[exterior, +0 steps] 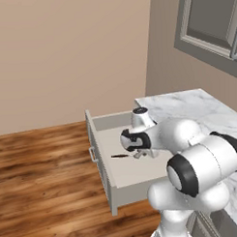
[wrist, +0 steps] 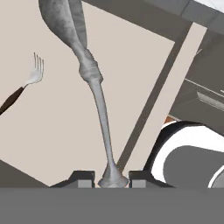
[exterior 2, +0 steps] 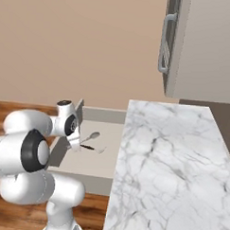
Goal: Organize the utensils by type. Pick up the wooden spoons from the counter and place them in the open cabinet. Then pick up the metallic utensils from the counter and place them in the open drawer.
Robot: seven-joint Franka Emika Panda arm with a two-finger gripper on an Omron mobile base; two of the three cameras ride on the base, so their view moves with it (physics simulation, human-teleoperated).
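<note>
Left base view: the wide, shallow light grey drawer (exterior: 123,180) is seen pulled out from under the white grey-veined marble counter (exterior: 207,110). The white arm is bent over the drawer's pale floor, and the two-finger gripper (exterior: 136,154) is held low above it. A slim dark-handled metal fork (exterior: 120,155) is seen lying on the drawer floor just beside the gripper. A closed grey wall cabinet (exterior: 209,25) is seen at upper right.

Right base view: the gripper (exterior 2: 76,144) is seen over the drawer (exterior 2: 93,175), left of the counter (exterior 2: 171,166). A small thin silver spoon (exterior 2: 91,136) is seen slanting up from the gripper, bowl end uppermost. The fork (exterior 2: 90,147) lies flat on the drawer floor, just beside the spoon.

Hand view: the spoon's (wrist: 89,74) handle end is clamped between the two dark finger tips (wrist: 83,178), with the bowl pointing away from the hand. The fork (wrist: 24,89) is seen apart from it at left, tines pale, on the pale drawer (wrist: 144,65) floor.
</note>
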